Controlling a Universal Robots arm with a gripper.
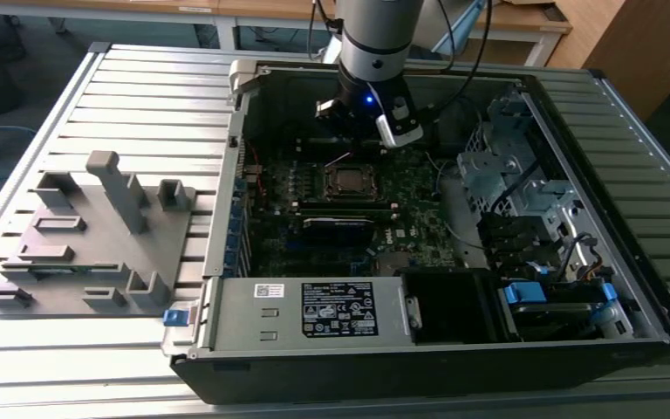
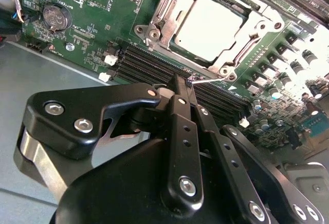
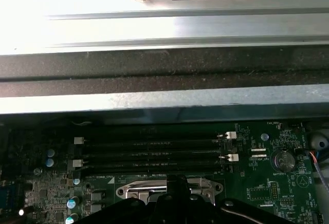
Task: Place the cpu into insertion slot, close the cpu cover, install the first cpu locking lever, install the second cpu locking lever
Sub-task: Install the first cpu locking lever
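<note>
My gripper (image 2: pixel 185 84) is narrow, with its fingers pressed together. The tips meet the end of a thin locking lever (image 2: pixel 213 79) just beside the memory slots (image 2: pixel 154 64); I cannot tell whether they clamp it. The cpu (image 2: pixel 213 26) sits in the insertion slot (image 1: pixel 325 181). The cpu cover (image 2: pixel 160 16) lies flat around it. The computer case (image 1: pixel 311 349) rests on the table (image 1: pixel 137 78).
</note>
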